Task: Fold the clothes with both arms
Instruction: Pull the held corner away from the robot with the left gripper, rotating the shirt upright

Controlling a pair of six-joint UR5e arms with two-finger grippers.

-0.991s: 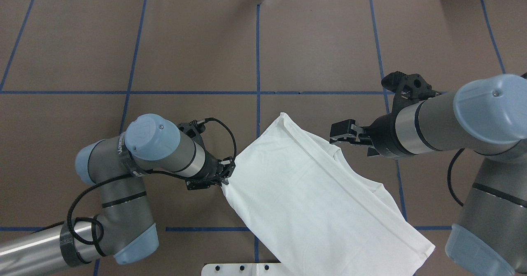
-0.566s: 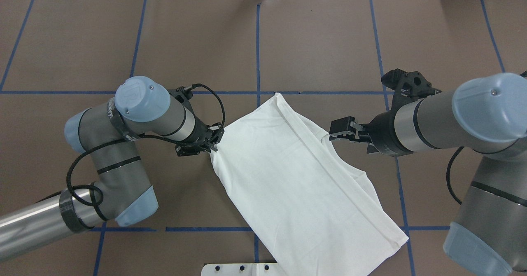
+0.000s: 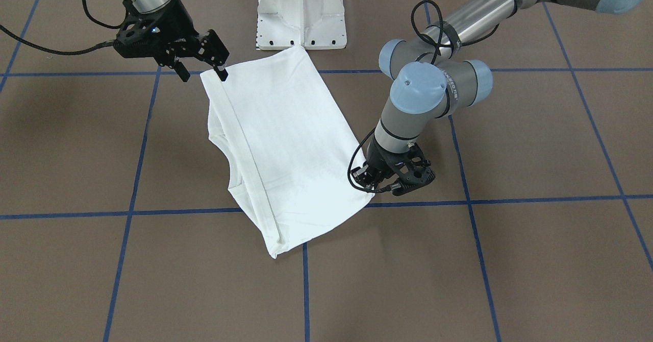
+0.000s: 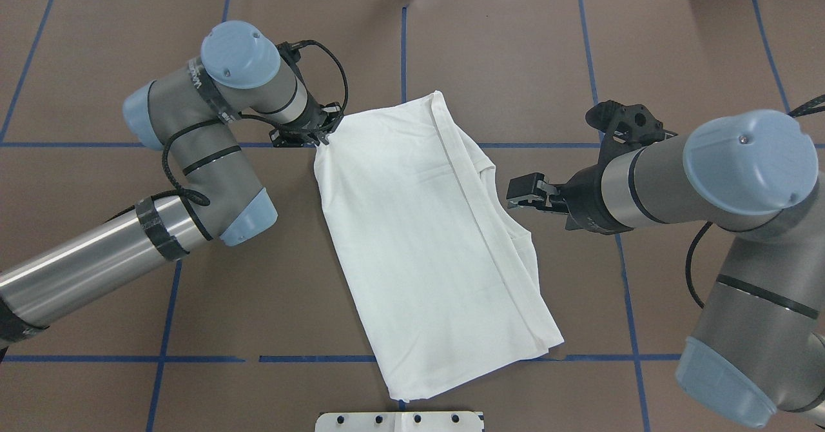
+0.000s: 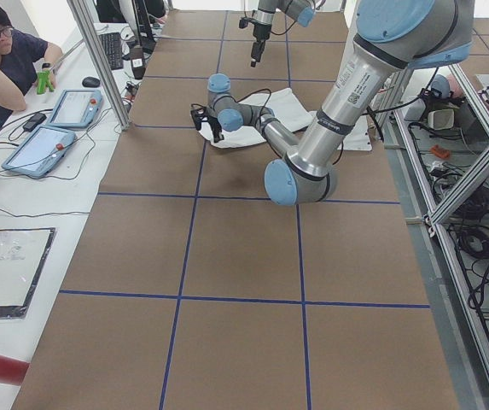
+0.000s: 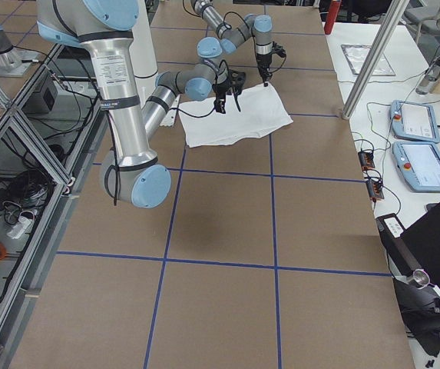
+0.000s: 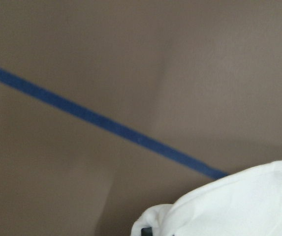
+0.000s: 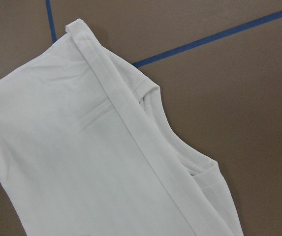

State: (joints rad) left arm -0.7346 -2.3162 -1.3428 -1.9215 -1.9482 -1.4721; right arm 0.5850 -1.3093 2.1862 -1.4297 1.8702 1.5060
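At the left, the silver-grey tubular left arm with light-blue joint caps (image 4: pixel 213 116) reaches across the brown paper-covered desk (image 4: pixel 116 277) crossed by blue tape lines (image 4: pixel 403 51). Its black two-finger hand (image 4: pixel 320 138) is pinched closed on the far-left corner of the white cotton T-shirt (image 4: pixel 412 238). The left wrist view shows a lump of white cloth right at the fingers. The shirt lies in the middle of the desk, already narrowed into a long slanted rectangle. A folded band runs down its length, and the collar and under-layers peep out along its right edge. No print shows. To the right, the matching silver-grey right arm (image 4: pixel 651 177) holds its black hand (image 4: pixel 515 195) above the desk just beside that right edge, fingers spread and holding nothing. The step in hand looks like squaring up the narrowed shirt ahead of a crosswise fold. The next move probably calls for the left hand to open and let go of its corner.
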